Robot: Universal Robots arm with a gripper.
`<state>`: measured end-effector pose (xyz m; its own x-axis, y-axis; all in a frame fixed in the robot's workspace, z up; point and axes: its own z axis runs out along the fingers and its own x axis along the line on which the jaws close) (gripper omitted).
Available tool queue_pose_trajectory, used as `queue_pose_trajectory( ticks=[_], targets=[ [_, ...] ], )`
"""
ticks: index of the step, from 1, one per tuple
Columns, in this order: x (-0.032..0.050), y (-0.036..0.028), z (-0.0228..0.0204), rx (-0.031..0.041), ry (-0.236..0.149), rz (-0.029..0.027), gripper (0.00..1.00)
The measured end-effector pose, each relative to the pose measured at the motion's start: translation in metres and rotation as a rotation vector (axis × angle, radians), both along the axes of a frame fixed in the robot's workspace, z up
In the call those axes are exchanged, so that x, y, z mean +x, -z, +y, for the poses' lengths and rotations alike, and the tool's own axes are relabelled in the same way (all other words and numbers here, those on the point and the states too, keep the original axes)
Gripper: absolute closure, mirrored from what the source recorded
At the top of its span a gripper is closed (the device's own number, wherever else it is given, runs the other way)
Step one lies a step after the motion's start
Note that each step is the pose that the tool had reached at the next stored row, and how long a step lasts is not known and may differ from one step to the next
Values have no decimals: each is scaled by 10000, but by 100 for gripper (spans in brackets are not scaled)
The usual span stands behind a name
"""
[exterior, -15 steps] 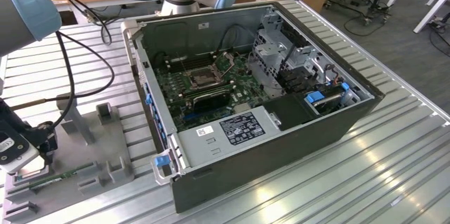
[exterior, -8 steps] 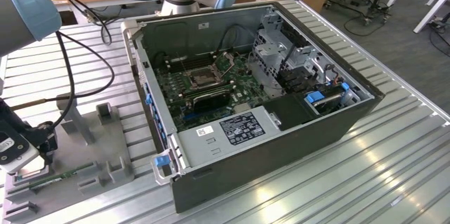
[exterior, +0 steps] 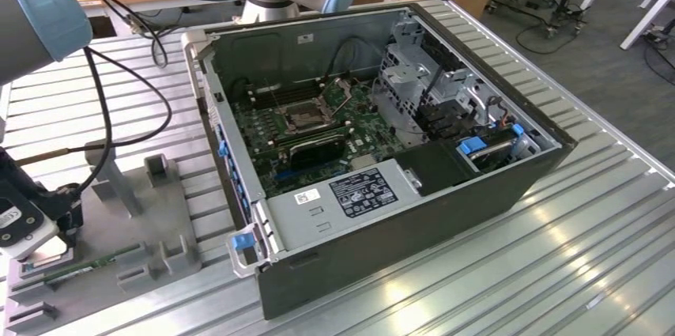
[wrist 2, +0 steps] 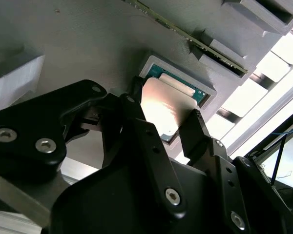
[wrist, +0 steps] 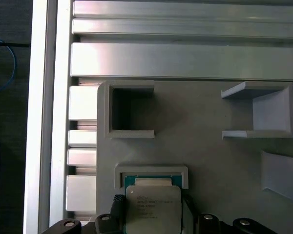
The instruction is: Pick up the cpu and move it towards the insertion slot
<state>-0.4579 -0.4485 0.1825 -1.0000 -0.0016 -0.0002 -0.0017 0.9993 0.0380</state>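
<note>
- One arm works this scene. In the exterior view its gripper [exterior: 40, 249] hangs low over the grey tray [exterior: 132, 229], at the tray's end farthest from the computer case [exterior: 422, 217].
- The insertion slot [exterior: 306, 120] lies on the board inside that case. It is well apart from the tray, toward the exterior view's right, with the case wall between them. Both tray and case stand on the slatted worktop [exterior: 548, 265].
- In the second wrist view the cpu [wrist 2: 163, 109] sits in a square recess [wrist 2: 207, 91] of the tray, silvery face up. The black fingers [wrist 2: 194, 127] stand at two opposite edges of it.
- They are still closing onto the chip. The chip's near corner seems to lie inside the recess rim, so I judge it not yet gripped or raised.
- A memory stick [wrist 2: 185, 35] stands on edge in the tray just beyond the recess.
- In the first wrist view the cpu [wrist: 152, 207] is framed by the recess wall, with a fingertip at each flank. An open square pocket [wrist: 132, 109] of the tray lies near it.
- The step in hand is the pick-up. Getting the chip out calls for a straight, level rise clear of the recess walls, with a steady squeeze on those thin edges.
</note>
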Motion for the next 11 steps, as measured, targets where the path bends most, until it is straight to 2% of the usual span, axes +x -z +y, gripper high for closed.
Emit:
queue_pose_trajectory(
  ticks=[11],
  targets=[
    [0,2,0,0,0,0,45]
  ],
)
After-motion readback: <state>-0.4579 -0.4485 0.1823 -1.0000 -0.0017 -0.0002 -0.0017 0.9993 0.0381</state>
